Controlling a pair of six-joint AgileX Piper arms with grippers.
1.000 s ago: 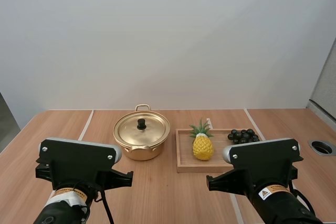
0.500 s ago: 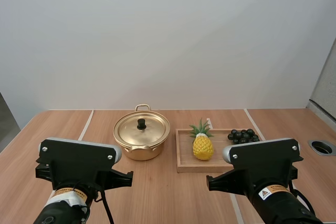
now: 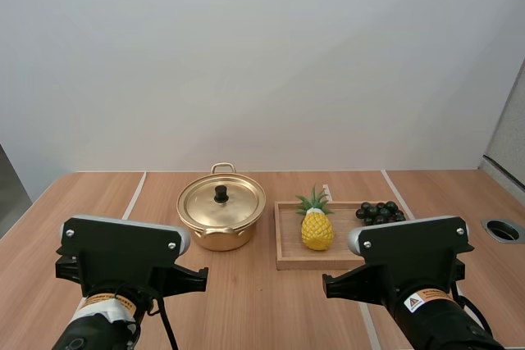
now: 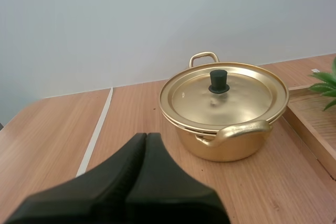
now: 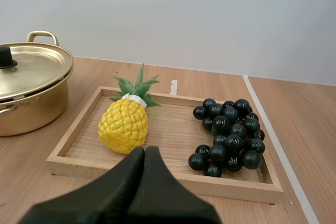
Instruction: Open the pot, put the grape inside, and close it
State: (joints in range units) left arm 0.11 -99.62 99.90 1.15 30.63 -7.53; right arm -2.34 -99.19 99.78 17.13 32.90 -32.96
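Both grippers were closed on nothing. The left gripper had its two black fingers pressed together into one dark wedge, low over the table and aimed toward the pot. The right gripper showed the same wedge, fingers flat against each other, pointing at the near rim of the wooden tray. Neither touched anything.

The table was pale brown wood with thin white seams running front to back. On it, right of centre, lay the wooden tray, a shallow rectangle with a raised rim. Just beside the tray's left edge, across a narrow gap, stood the pot, gold-coloured, with one loop handle on its far side and another on the side toward the arms. Its lid sat squarely on the rim, so the pot was closed.

At the left end of the tray lay a yellow pineapple, its green leaves toward the far rim. The bunch of grapes, dark and glossy, lay at the tray's right end. Bare wood separated it from the pineapple, which lay between it and the pot. A small black knob stood upright at the lid's centre.
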